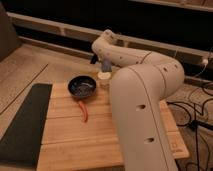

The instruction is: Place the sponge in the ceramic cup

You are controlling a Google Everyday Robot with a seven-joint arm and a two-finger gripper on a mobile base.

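Broadly: camera view, looking down across a pale slatted wooden tabletop (65,135). A dark mat (24,125) runs along its left edge. Speckled beige floor (25,67) on the left; behind it a dark wall with pale horizontal rails (50,25). Black cables (192,107) trail on the floor at right.

The robot's bulky white arm (145,110) fills the right half and hides much of the tabletop's right side. It bends back toward the far edge, and its wrist covers most of the gripper.

A black pan (82,86) sits near the far middle of the tabletop, its red handle (84,111) pointing toward the camera.

The gripper (103,61) hangs at the far edge, directly over the ceramic cup (104,78), a small cream-white round cup just right of the pan. Fingers pressed together, pinching the upper end of the sponge (106,66) as far as can be seen. The sponge is a small blue block, upright, right above the cup's rim. Cannot tell whether its lower end touches the rim.
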